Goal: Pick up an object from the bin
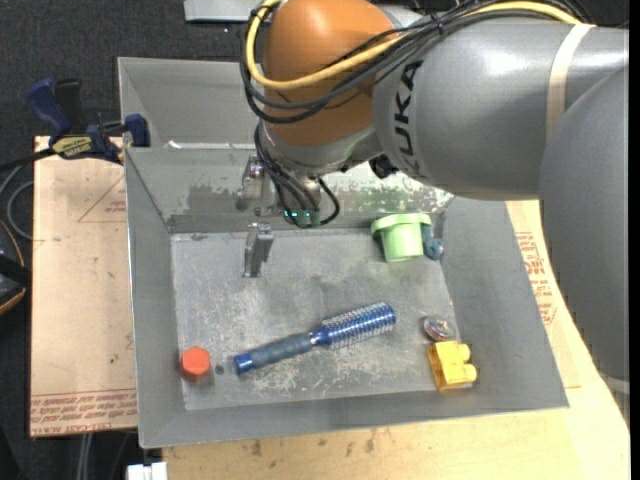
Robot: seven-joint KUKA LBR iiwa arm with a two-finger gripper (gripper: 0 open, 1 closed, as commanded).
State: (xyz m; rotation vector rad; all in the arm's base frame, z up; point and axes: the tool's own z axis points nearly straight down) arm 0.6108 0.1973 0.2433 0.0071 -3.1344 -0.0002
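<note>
My gripper hangs over the bin's back left part, above bare floor, with one finger showing below the orange cover. A blue hairbrush lies slanted on the floor in front of it, bristle head to the right. A small red cap sits near the front left corner. A light green cup lies on its side at the back right.
A yellow toy brick rests near the front right corner, with a small round silvery thing just behind it. The arm reaches in from the right, over the bin's back wall.
</note>
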